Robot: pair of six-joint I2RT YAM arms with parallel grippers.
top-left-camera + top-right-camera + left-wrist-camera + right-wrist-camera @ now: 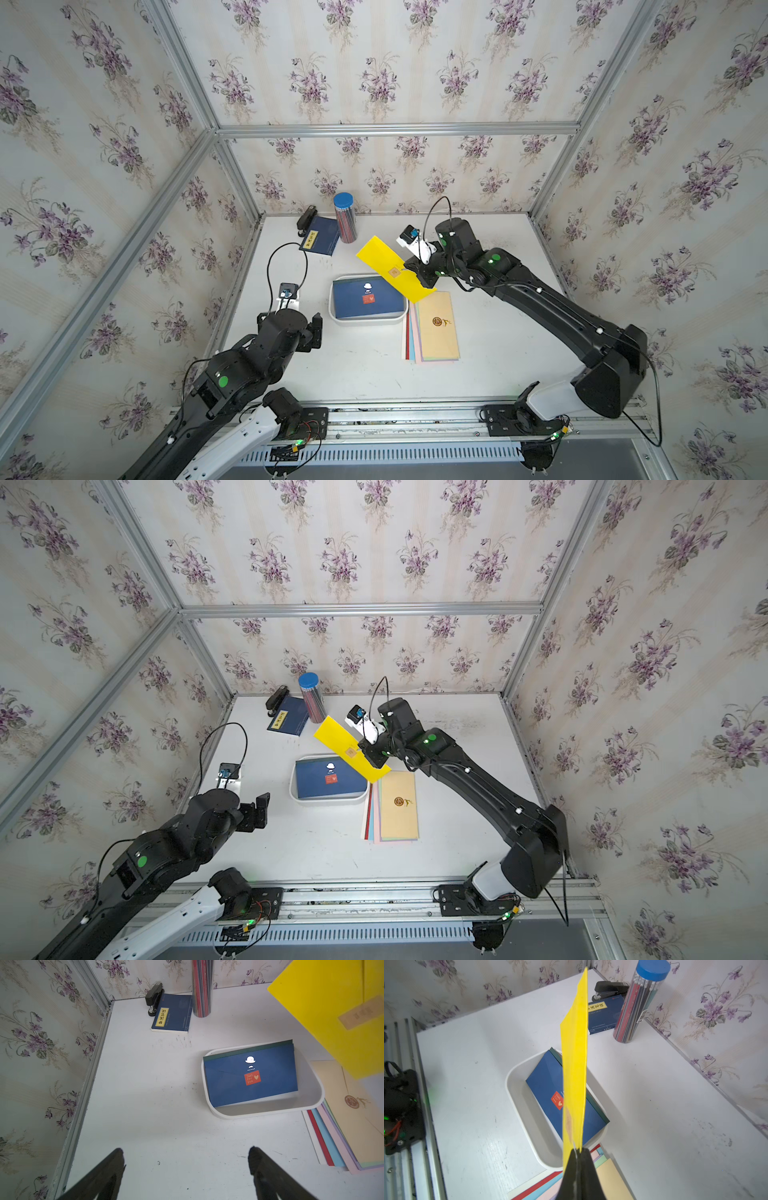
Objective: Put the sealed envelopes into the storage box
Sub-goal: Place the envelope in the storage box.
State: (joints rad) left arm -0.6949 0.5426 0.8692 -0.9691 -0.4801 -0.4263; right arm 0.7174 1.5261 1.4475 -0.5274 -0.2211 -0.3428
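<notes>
Nearest the rail, the left gripper (186, 1149) hovers over the bare table (166, 1105), jaws spread wide with nothing between them, well apart from the box.

Just beyond, on the right arm's side, lies the fanned stack (434, 332) of sealed envelopes not yet moved. A tan envelope (438, 322) is on top, with green, lilac, pink, blue, red and white edges showing beneath it. The stack's far end meets a corner of the storage box (367, 321); whether it runs under the rim cannot be told.

The box holds two envelopes: a blue envelope (365, 299) on top of a dark green envelope (249, 1048), of which only one edge shows.

Above the box's far right corner, the right gripper (577, 1150) has its jaws closed flat on one long edge of the yellow envelope (386, 266), close to the seal. The envelope is in the air and tilted, touching neither box nor table.

By this count the task is early — two envelopes stored, one in transit and roughly seven in the stack.

Farthest back stand a navy booklet (320, 241), a stapler (306, 218) and a pencil tube (345, 218), none of them part of the task.
</notes>
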